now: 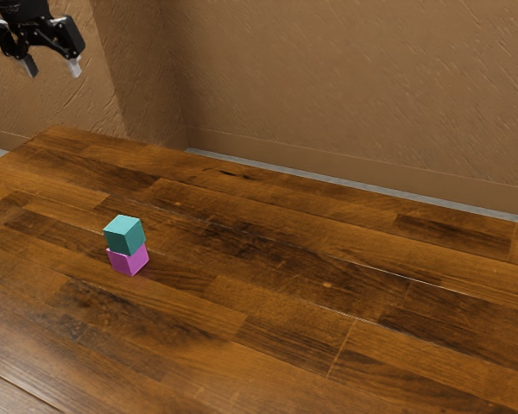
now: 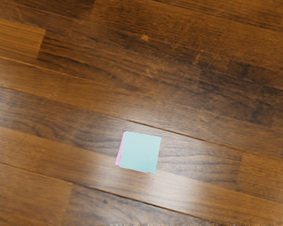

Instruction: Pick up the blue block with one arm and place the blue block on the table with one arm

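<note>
We hold our gripper [image 1: 53,67] open at the exterior view's upper left; at its left, the blue block [image 1: 124,235] sits (slightly askew) atop the pink block [image 1: 129,261].

Exterior view: gripper [image 1: 52,68] at upper left, fingers apart, open air between it and the tabletop [image 1: 268,328]. One obstacle on the wood, left of centre in the frame: a two-block stack, blue block [image 1: 125,235] resting on pink block [image 1: 129,260]. Bare planks all round the stack; widest free stretch runs from frame centre out to the right and lower right. Stack's top and upper sides open to approach; pink block bars the way directly under the blue one. Brown wall [image 1: 354,86] closes off the far side, upper centre to upper right, beyond the table edge. Wrist view: bare wood on every side of the stack.
</note>
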